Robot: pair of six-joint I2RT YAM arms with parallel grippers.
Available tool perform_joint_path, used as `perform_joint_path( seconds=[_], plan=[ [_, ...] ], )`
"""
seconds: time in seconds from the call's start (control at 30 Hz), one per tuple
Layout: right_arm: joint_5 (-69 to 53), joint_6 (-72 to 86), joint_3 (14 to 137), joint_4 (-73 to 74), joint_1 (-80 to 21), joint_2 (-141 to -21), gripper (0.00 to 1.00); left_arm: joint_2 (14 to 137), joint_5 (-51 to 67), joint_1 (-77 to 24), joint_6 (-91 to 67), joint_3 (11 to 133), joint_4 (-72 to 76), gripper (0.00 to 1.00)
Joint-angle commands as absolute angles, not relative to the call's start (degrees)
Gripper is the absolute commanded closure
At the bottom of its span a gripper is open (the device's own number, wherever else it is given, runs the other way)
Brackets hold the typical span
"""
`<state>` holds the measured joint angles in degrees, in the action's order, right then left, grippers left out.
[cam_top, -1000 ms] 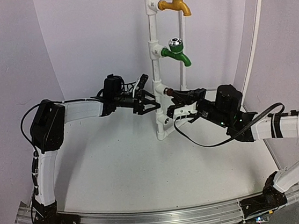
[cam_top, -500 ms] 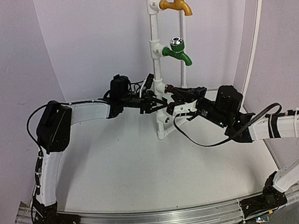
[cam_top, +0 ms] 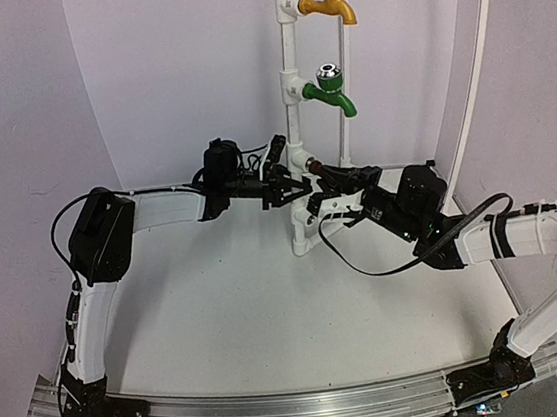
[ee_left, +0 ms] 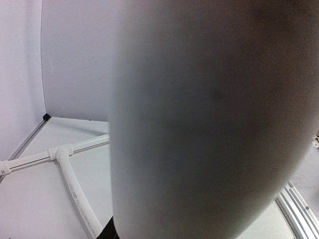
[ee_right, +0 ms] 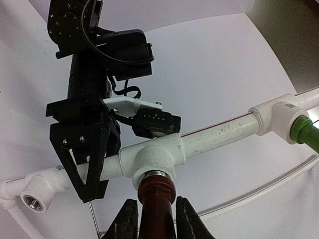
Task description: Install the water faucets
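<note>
The dark brown faucet (ee_right: pixel 157 196) is held between the fingertips of my right gripper (ee_right: pixel 157 221), which is shut on it. Its threaded end sits in a tee socket (ee_right: pixel 152 157) of the white pipe stand (cam_top: pixel 293 116). From above, the brown faucet (cam_top: pixel 317 172) shows just right of the pipe, with the right gripper (cam_top: pixel 343 176) to the right of it. The green faucet (cam_top: pixel 331 92) is mounted higher on the stand. My left gripper (cam_top: pixel 291 182) is clamped on the pipe from the left, its black fingers (ee_right: pixel 87 159) straddling it. The blurred pipe (ee_left: pixel 209 119) fills the left wrist view.
A yellow-orange faucet (cam_top: pixel 327 2) is fitted at the top of the stand. An open socket (ee_right: pixel 32 199) sits lower on the pipe. The stand's base pipes (ee_left: pixel 65 164) lie on the white table. Flat white panels enclose the back.
The left gripper has moved right to the pipe stand and closed on it. The right gripper still holds the brown faucet at the socket and has shifted slightly left.
</note>
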<state>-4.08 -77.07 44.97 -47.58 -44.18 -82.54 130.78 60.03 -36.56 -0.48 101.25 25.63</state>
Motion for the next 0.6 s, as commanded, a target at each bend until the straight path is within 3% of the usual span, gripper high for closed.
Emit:
perform_joint_path(
  seconds=[0.0,0.57],
  plan=[
    [-2.11,-75.94,45.90,-54.60,-44.47,-84.20,1.00,129.56,59.22,-36.84,-5.05,101.43,23.99,0.97],
    [-2.17,-72.31,50.51,-54.51,-43.77,-86.80,1.00,127.69,58.00,-38.89,-3.47,96.88,23.99,1.00]
  ],
)
